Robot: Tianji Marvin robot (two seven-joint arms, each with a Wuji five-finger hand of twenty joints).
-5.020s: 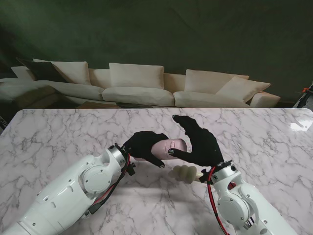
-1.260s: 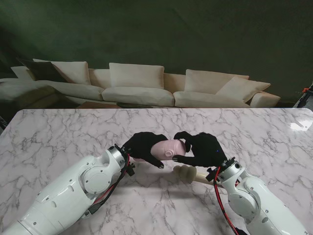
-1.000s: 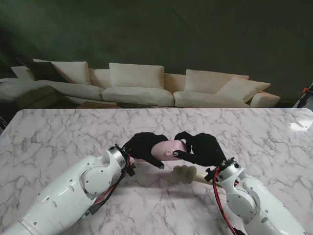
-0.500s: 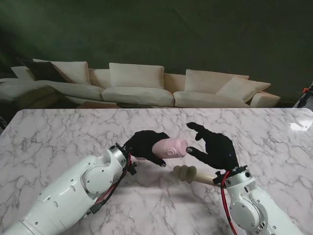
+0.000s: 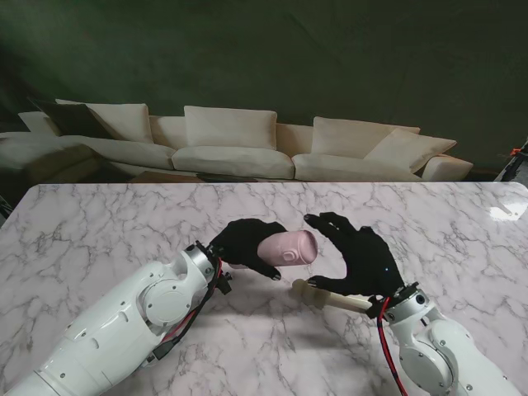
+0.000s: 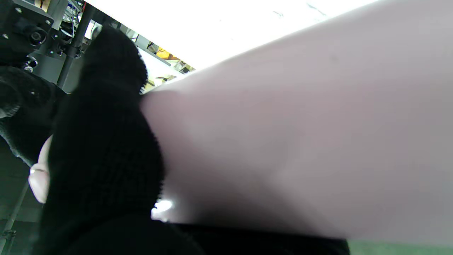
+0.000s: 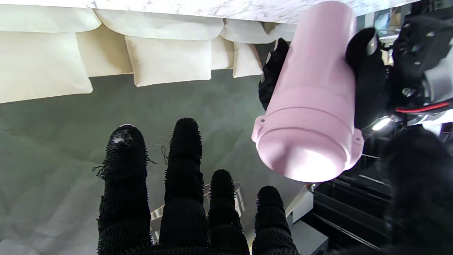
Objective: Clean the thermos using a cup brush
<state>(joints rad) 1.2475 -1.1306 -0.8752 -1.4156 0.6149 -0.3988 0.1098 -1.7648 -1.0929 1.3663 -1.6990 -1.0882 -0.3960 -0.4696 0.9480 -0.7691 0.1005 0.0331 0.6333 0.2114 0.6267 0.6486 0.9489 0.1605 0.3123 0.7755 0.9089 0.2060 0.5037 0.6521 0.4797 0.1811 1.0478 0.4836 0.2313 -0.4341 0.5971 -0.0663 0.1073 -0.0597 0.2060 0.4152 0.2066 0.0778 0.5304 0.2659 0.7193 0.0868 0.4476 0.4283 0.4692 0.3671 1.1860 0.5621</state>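
Left hand (image 5: 243, 244) grips pink cylindrical thermos (image 5: 287, 248) mid-body; rigid, smooth, likely slippery. Right hand (image 5: 359, 262) empty, fingers spread, at thermos's 3 o'clock. Cream sponge-headed cup brush (image 5: 330, 296) on tabletop (image 5: 99, 231): take its handle.

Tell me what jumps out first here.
The pink thermos, held lying sideways over mid-table in the black-gloved left hand, lid end toward the right hand. That hand is spread open beside it, not touching. The cup brush lies on the marble table under it.
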